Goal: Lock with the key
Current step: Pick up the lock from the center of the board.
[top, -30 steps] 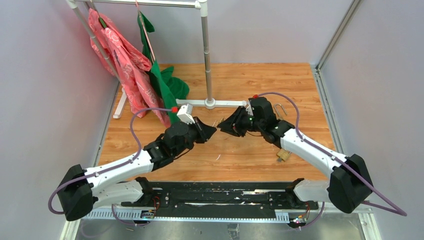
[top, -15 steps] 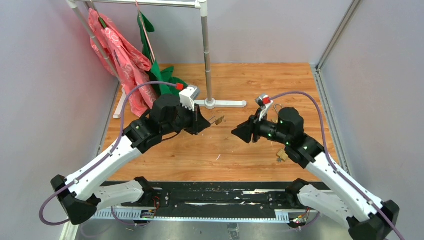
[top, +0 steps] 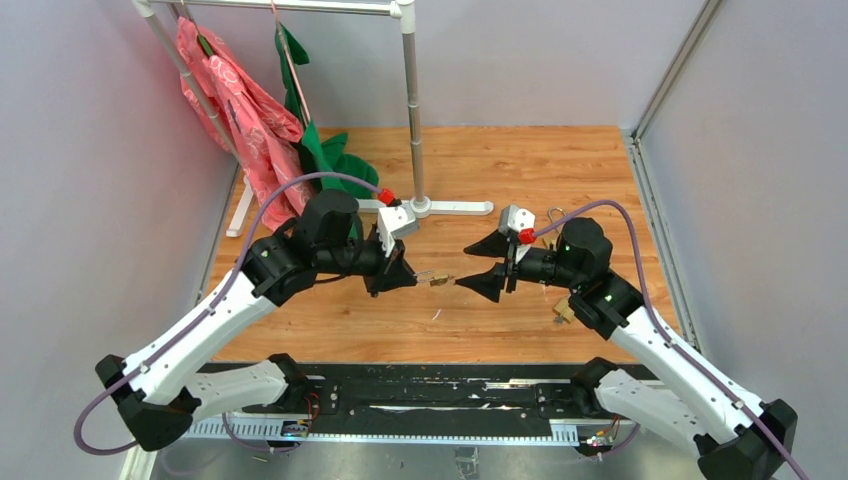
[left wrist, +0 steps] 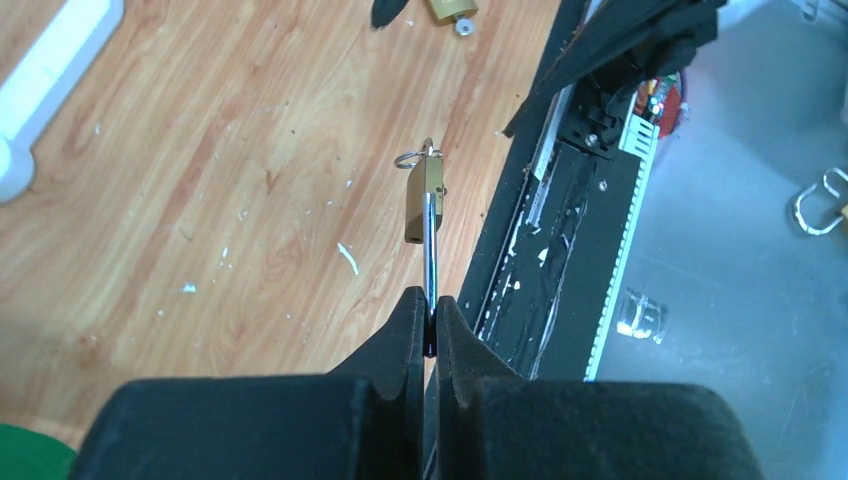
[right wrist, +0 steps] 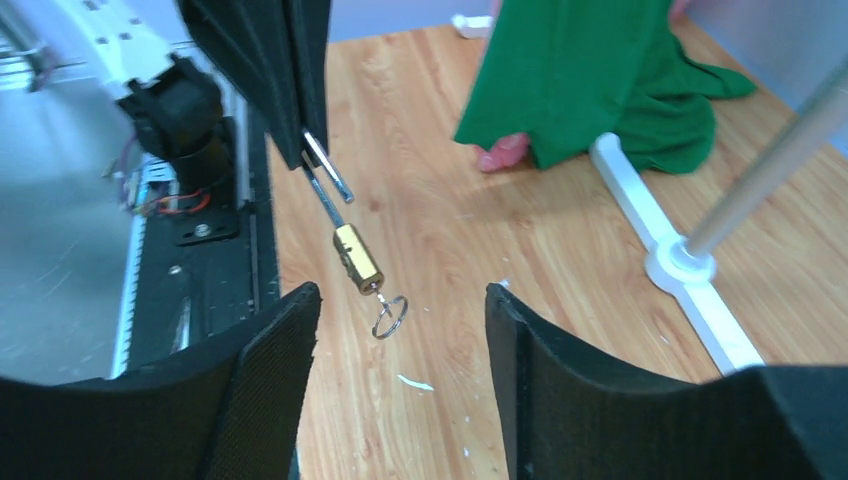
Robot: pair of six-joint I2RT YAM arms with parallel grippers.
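Centre of the overhead view: the left gripper is clenched on the steel shackle of a small brass padlock, holding it out in mid-air above the wooden table. A key ring dangles from the body's far end (the blade itself cannot be made out). The right gripper faces it with jaws spread, grasping nothing. Judged progress: padlock presented, seemingly keyed; the turn and the shackle's closure remain.
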